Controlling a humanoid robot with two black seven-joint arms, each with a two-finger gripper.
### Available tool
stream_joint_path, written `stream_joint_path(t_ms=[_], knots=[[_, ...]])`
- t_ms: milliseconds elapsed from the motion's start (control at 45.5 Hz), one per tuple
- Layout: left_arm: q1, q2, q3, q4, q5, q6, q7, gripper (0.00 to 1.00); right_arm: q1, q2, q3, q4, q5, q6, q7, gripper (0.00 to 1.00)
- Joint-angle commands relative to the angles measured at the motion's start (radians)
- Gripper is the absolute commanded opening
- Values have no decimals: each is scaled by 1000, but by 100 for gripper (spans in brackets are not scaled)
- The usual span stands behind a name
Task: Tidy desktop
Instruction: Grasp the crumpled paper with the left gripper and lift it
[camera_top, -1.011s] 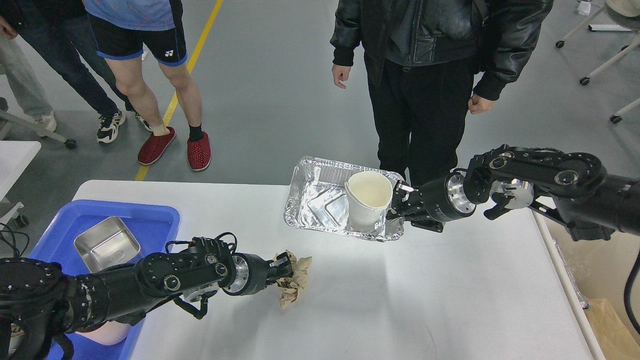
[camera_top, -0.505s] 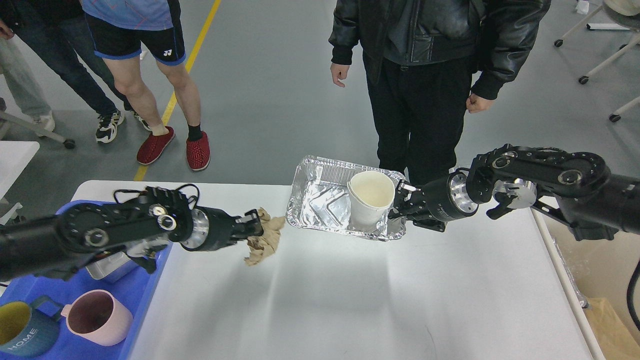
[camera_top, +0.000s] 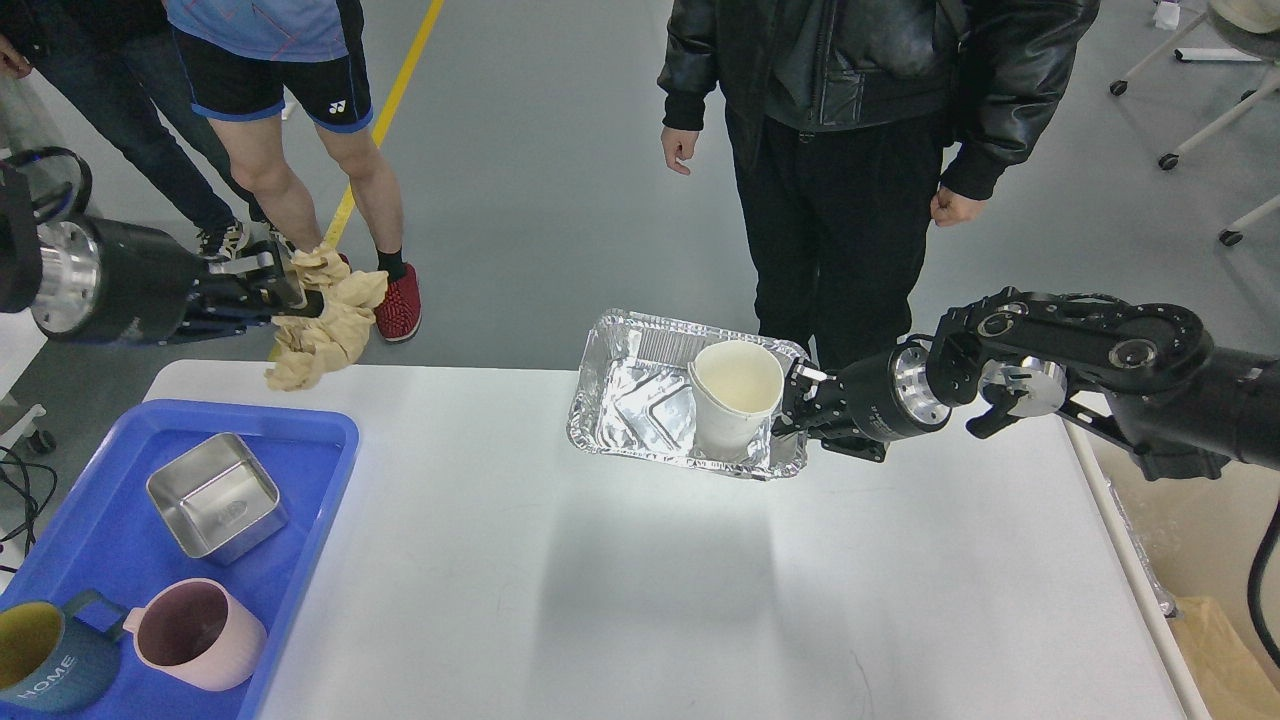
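Observation:
The white desktop (camera_top: 640, 590) fills the lower view. My left gripper (camera_top: 272, 292) is shut on a crumpled brown paper (camera_top: 325, 325) and holds it high above the desktop's far left corner. My right gripper (camera_top: 797, 412) is shut on the right edge of a foil tray (camera_top: 635, 405), which it holds lifted above the desktop. A white paper cup (camera_top: 735, 398) leans in the tray's right end, next to the gripper.
A blue plastic tray (camera_top: 110, 520) at the left edge holds a steel dish (camera_top: 213, 493), a pink mug (camera_top: 193, 633) and a blue mug (camera_top: 40, 665). A beige bin (camera_top: 1190, 560) stands off the right edge. People stand beyond the table's far side.
My left arm has lifted the crumpled paper from the desktop's front left up and back to the far left corner. The right gripper and foil tray have barely moved.

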Motion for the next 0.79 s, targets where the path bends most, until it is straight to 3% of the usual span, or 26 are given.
stream_joint_path(t_ms=[0,220,483,769], knots=[[-85,50,1,0,-1,-70,10,1,-1,0,0,0,0,0,0,0],[-180,98,-3,0,0,-146,16,1,0,0,0,0,0,1,0,0],[-212,81,-8,0,-1,-136,21,1,0,0,0,0,0,0,0,0],[-175,-183,4,25,-18,8,22,2,6,0,0,2,0,0,0,0]])
